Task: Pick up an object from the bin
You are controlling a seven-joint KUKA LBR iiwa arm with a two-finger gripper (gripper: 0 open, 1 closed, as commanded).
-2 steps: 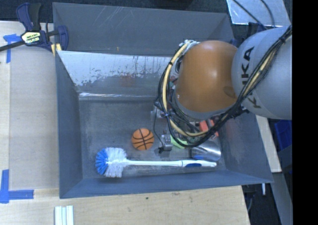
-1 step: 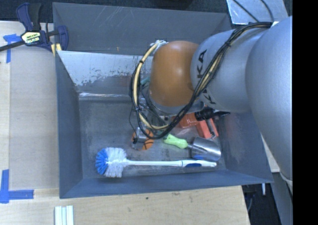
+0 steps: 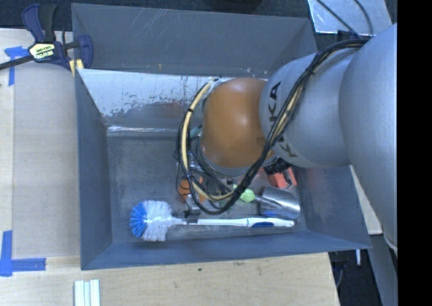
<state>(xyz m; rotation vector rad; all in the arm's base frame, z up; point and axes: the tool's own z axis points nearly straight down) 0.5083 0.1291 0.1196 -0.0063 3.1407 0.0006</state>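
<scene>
One arm (image 3: pixel 324 115), grey casing, "KUKA" lettering partly crossed by cables. An orange cover (image 3: pixel 233 122) and cable loops hide most of the gripper (image 3: pixel 194 205), so I cannot tell whether it is released or clenched. Bin (image 3: pixel 94 183) contents: one brush (image 3: pixel 216 222) with a blue-and-white bristle head and a white handle with a blue grip, lying along the front wall just beneath the gripper; one shiny metal cup (image 3: pixel 278 202) on its side; one red thing (image 3: pixel 282 176); one small green thing (image 3: pixel 248 196), perhaps a ball.
</scene>
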